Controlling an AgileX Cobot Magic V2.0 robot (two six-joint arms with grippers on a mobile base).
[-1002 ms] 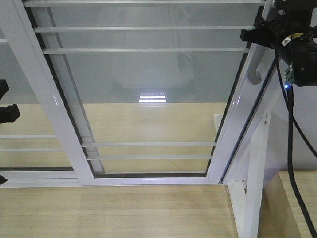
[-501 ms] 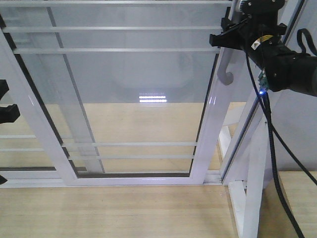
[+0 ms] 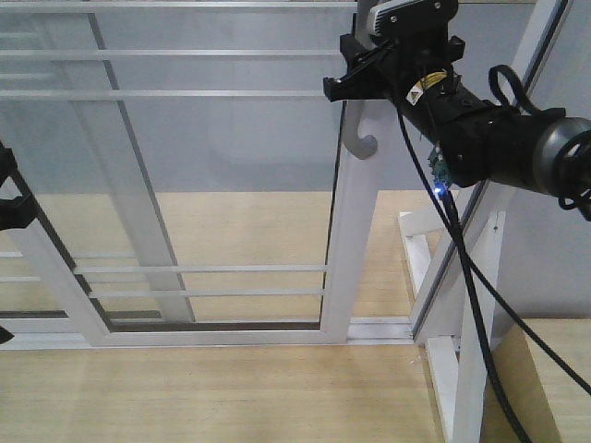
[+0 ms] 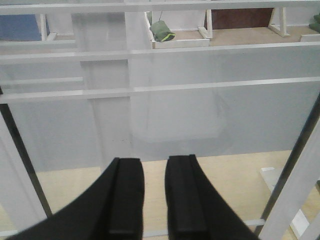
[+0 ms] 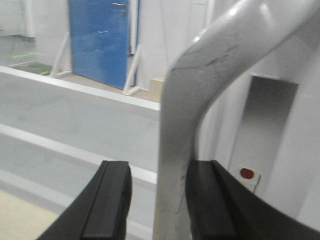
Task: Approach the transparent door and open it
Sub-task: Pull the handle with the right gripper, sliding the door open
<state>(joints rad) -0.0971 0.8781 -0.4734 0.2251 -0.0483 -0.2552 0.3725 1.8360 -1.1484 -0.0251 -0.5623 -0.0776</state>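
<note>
The transparent door (image 3: 343, 258), clear glass in a white frame, stands partly slid to the left. Its curved grey handle (image 3: 362, 137) sits on the right stile. My right gripper (image 3: 355, 88) is partway along that handle. In the right wrist view the handle (image 5: 182, 125) passes between the fingers of the right gripper (image 5: 159, 170), touching the right finger (image 5: 207, 200), with a gap to the left one. My left gripper (image 4: 153, 162) faces the glass with a narrow gap and nothing between its fingers. It shows at the left edge as the left gripper (image 3: 11, 189).
A white frame post (image 3: 480, 277) with a white brace stands right of the doorway. The bottom track (image 3: 388, 325) runs along the light wooden floor (image 3: 231, 388). Thin horizontal bars (image 3: 185, 93) cross the glass. A red-dotted lock plate (image 5: 247, 173) sits beside the handle.
The door has slid to the left with my right gripper on its handle, and the gap beside the frame post has widened. The left gripper has stayed put.
</note>
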